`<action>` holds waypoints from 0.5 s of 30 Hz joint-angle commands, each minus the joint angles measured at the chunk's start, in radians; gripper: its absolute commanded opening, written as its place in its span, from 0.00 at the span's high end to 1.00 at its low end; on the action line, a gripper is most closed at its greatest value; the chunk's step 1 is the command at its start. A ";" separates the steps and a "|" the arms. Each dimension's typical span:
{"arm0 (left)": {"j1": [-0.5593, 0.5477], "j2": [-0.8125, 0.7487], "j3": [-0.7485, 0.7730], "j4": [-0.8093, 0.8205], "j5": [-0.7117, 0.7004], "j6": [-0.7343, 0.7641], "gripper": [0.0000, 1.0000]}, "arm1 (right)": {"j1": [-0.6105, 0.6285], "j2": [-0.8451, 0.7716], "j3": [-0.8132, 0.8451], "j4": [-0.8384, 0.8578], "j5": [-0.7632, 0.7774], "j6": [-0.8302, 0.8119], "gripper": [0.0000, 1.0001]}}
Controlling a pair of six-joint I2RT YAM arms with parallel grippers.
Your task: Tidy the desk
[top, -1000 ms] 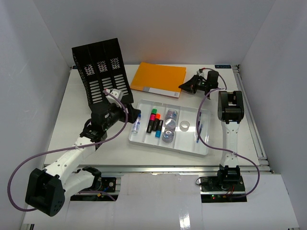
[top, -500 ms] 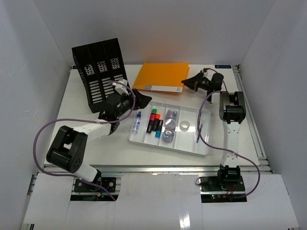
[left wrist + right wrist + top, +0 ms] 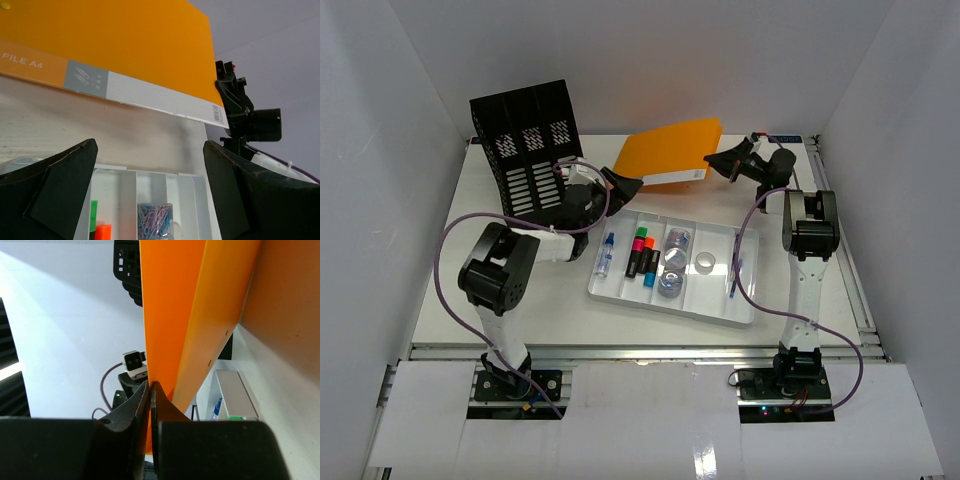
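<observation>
An orange A4 file folder (image 3: pixel 670 150) is lifted and tilted above the back of the white desk (image 3: pixel 470 260). My right gripper (image 3: pixel 717 159) is shut on the folder's right edge; in the right wrist view its jaws pinch the orange sheet (image 3: pixel 170 315). My left gripper (image 3: pixel 625 185) is open and empty, near the folder's left corner. In the left wrist view the folder (image 3: pixel 110 45) fills the top, with its white label strip. The black file rack (image 3: pixel 530 155) stands at the back left.
A white compartmented tray (image 3: pixel 745 310) sits mid-desk and holds a blue-capped bottle (image 3: pixel 606 256), markers (image 3: pixel 640 255), clip tubs (image 3: pixel 672 272), a tape ring (image 3: pixel 705 262) and a pen (image 3: pixel 734 278). White walls enclose the back and both sides.
The right gripper raised the folder's right edge off the desk, so it now tilts up. The left arm swung toward the back and its gripper came near the folder's left corner.
</observation>
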 commanded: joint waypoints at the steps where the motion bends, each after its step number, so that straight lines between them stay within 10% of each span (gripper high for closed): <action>1: -0.034 0.052 0.083 0.035 -0.067 -0.139 0.02 | -0.022 -0.087 -0.011 0.097 0.013 0.047 0.92; 15: -0.097 0.283 0.250 0.058 -0.181 -0.437 0.02 | -0.021 -0.095 -0.051 0.150 0.026 0.096 0.92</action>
